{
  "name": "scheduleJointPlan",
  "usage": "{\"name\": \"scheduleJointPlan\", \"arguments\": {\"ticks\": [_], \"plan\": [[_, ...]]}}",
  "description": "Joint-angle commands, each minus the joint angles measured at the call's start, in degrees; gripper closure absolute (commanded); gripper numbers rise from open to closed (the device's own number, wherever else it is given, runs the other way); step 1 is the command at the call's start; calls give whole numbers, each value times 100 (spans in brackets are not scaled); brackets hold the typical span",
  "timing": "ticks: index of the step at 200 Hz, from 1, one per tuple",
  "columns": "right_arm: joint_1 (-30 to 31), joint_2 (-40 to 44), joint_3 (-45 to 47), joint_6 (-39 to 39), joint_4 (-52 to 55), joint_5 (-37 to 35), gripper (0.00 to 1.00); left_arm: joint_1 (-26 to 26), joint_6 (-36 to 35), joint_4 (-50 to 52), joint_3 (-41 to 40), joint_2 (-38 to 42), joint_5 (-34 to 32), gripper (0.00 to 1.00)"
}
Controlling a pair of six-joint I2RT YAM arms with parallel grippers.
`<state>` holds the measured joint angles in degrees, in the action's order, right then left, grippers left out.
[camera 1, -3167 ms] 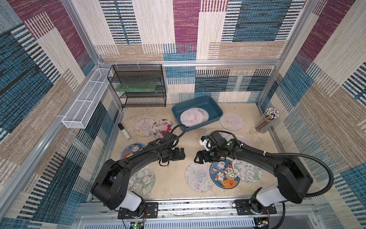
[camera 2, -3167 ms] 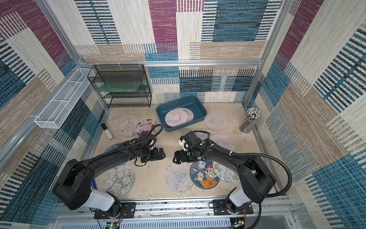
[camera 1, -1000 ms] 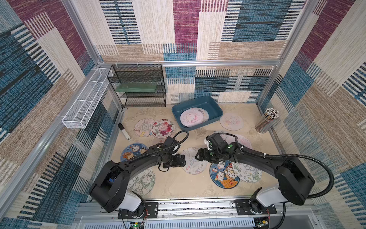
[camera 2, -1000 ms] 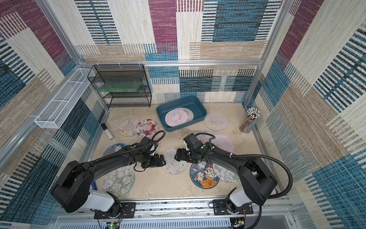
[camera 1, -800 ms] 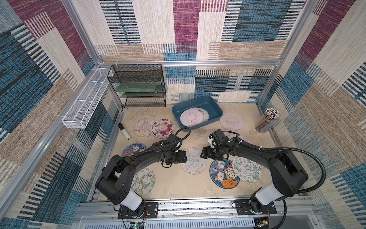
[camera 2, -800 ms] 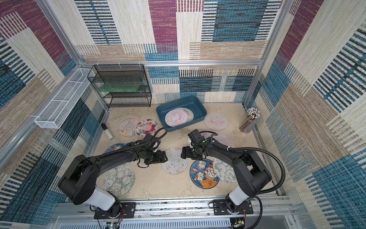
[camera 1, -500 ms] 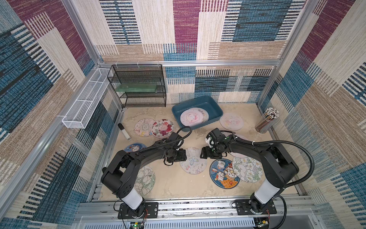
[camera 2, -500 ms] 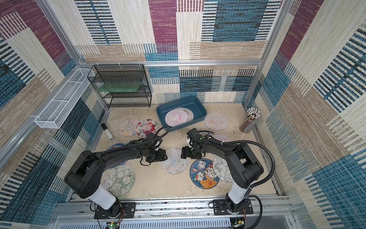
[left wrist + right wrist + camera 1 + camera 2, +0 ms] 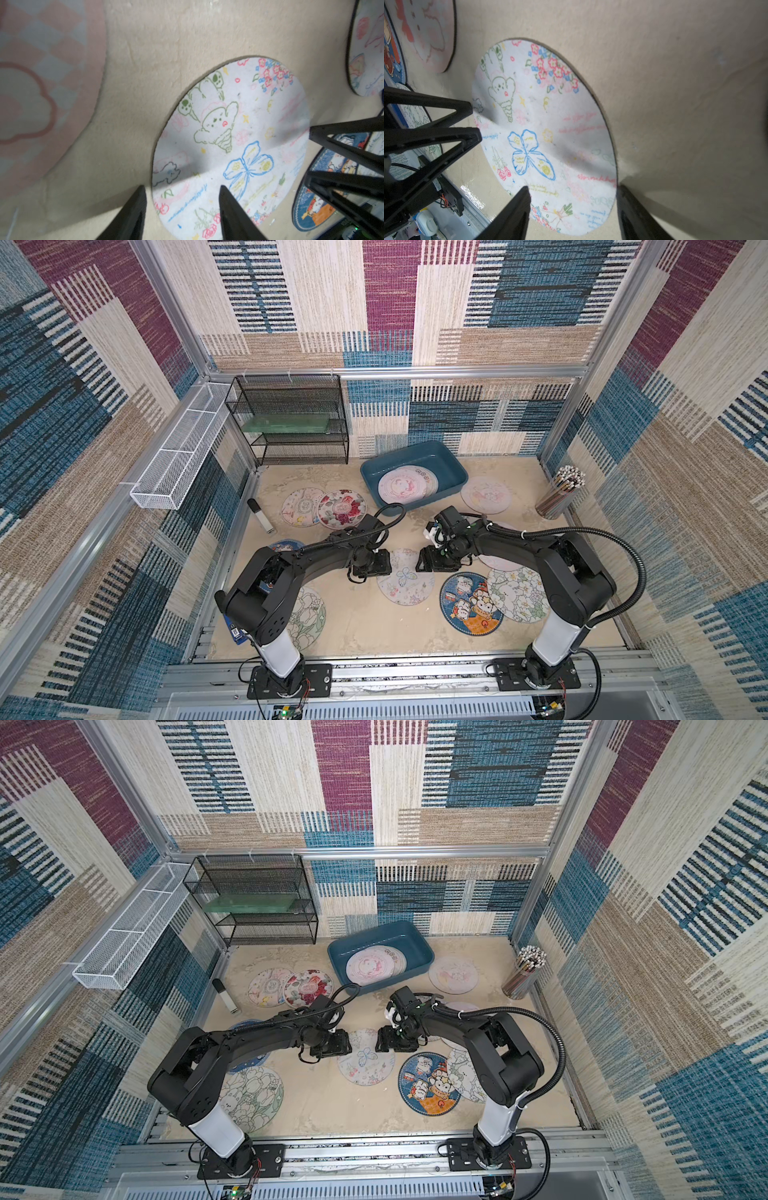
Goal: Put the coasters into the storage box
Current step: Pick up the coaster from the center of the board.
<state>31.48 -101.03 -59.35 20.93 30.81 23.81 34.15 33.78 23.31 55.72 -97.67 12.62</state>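
**My two grippers are at the butterfly coaster**

My left gripper (image 9: 182, 187) is down low at one side of the butterfly coaster (image 9: 239, 135). Its two fingers are spread apart. One finger is over the coaster and the other is over the bare table (image 9: 187, 31), so the coaster's edge sits between them. It is not squeezing anything.

My right gripper (image 9: 573, 187) is at the other side of the same coaster. Its fingers are spread apart too. One is above the coaster and one is just off its edge. It holds nothing.

In both top views the butterfly coaster (image 9: 405, 578) lies in the middle of the table, right between my two grippers. A dark blue coaster (image 9: 471, 603) with cartoon animals lies just beside it, nearer my right arm. A white flower coaster (image 9: 517, 599) lies partly on top of the blue one.

The storage box (image 9: 446, 466) is at the back of the table, well apart from the butterfly coaster. A pink coaster (image 9: 405, 485) lies inside it, and I can see the edge of one more under it.

A rose coaster (image 9: 341, 508) and a pale coaster (image 9: 301, 506) lie side by side, to one side of the box.
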Motion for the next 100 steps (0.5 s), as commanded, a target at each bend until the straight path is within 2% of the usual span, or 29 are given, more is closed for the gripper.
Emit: {"name": "scheduleJointPlan", "arguments": {"ticks": [1, 100], "plan": [[10, -129, 27, -117, 251, -86, 32, 3, -143, 253, -9, -129, 38, 46], [62, -307, -105, -123, 278, -60, 38, 2, -184, 289, -35, -194, 109, 48]]}}
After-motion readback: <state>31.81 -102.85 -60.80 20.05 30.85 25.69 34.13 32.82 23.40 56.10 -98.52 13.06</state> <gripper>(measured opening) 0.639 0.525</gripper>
